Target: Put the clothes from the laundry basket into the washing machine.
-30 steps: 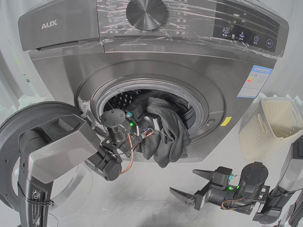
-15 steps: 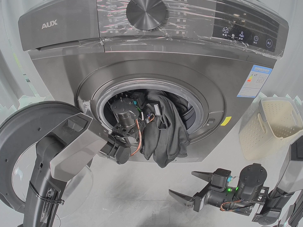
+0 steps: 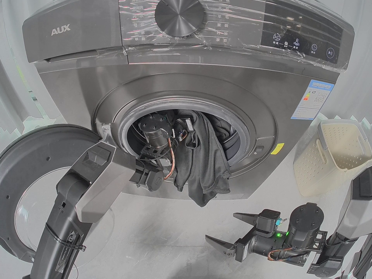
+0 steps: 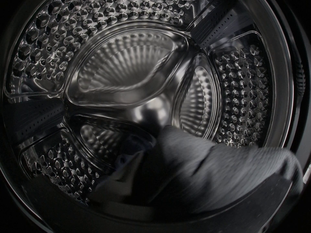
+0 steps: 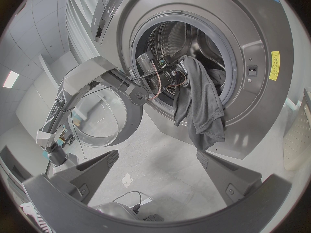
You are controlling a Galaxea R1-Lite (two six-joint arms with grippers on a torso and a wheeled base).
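The washing machine (image 3: 186, 78) has its round door (image 3: 35, 167) swung wide open, out at 8 o'clock from the hole in the front. A dark grey piece of clothes (image 3: 203, 155) lies over the rim of the hole at 6 o'clock. Part of it is inside, and part hangs down the front of the machine, with its end above the floor (image 3: 162, 229).

The left arm (image 3: 157, 130) pokes into the hole at about 9 o'clock, just beside the clothes and touching them. The left hand is tucked under the cloth and is partly open. From the left wrist camera you can look into the shiny drum (image 4: 129, 65) (it has lots of little holes), and a fold of the grey clothes (image 4: 210, 169) sits near the front of it.

The right hand (image 3: 221, 226) is low over the floor, at 5 o'clock from the hole and well apart from the clothes. Its two pointy fingers (image 3: 217, 241) are spread wide and hold nothing.

The cream laundry basket (image 3: 337, 155) is on the floor at 3 o'clock, just beside the machine.
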